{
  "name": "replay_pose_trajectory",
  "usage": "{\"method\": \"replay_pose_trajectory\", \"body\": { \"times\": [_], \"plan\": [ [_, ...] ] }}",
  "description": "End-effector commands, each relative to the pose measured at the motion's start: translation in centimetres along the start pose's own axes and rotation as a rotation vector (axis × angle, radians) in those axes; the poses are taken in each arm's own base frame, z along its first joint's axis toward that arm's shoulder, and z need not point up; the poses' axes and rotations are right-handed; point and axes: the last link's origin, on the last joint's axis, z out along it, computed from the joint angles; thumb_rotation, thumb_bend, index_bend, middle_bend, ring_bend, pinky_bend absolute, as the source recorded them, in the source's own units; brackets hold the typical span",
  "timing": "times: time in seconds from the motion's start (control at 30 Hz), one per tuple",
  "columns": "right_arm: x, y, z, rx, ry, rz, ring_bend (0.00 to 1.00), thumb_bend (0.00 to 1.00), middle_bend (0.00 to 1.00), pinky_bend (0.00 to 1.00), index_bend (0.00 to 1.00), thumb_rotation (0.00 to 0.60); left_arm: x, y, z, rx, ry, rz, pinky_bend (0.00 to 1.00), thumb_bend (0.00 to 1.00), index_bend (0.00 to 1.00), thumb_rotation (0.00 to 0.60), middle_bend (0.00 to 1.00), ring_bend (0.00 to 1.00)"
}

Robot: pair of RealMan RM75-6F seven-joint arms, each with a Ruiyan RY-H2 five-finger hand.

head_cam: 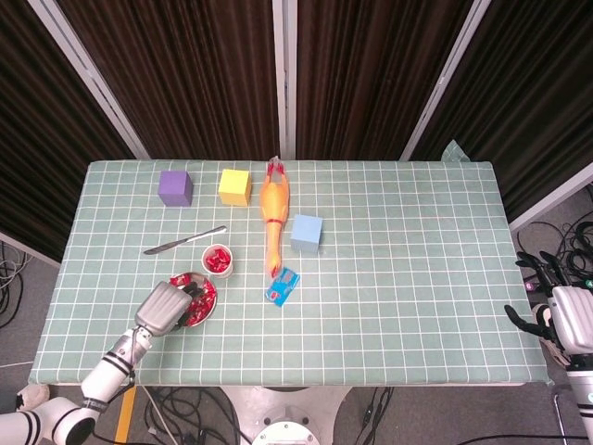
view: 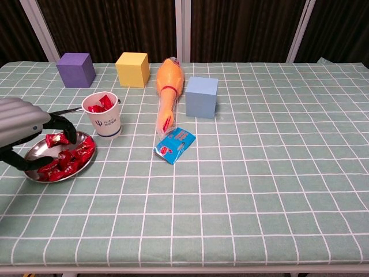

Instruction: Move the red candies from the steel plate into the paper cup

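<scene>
Hovering over the steel plate (view: pixel 86 160), the left hand (view: pixel 20 124) is curling its fingers (view: pixel 60 124) down among the red candies (view: pixel 69 157) — grip on any, cannot tell. Paper cup (view: pixel 104 115) is standing just beyond, candies inside. Right hand (head_cam: pixel 565 315) is hanging off the worktop (head_cam: pixel 417 278) edge — fingers spread, holding nothing.

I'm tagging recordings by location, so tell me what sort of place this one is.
Probably a robot lab or test room rather than a home: a table under a green checked cloth, dark curtains in metal frames behind it, loose cables on the floor, and practice props such as the yellow cube.
</scene>
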Motion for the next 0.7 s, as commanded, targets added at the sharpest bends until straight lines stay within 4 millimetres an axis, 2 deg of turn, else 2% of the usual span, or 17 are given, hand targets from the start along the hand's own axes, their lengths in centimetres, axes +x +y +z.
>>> {"method": "replay_pose_trajectory", "body": {
  "times": [0.03, 0.7],
  "plan": [
    [0.0, 0.0, 0.0, -0.001, 0.0, 0.0, 0.07, 0.2, 0.24, 0.43, 0.12, 0.6, -0.5, -0.2, 0.2, 0.012, -0.011, 0.03, 1.0, 0.38, 0.4, 0.6, 0.42, 0.87],
    [0.0, -0.2, 0.0, 0.001, -0.001, -0.004, 0.07, 0.2, 0.24, 0.43, 0.12, 0.6, -1.9, -0.7, 0.4, 0.058, -0.064, 0.095, 1.0, 0.29, 0.4, 0.6, 0.42, 0.86]
  ]
}}
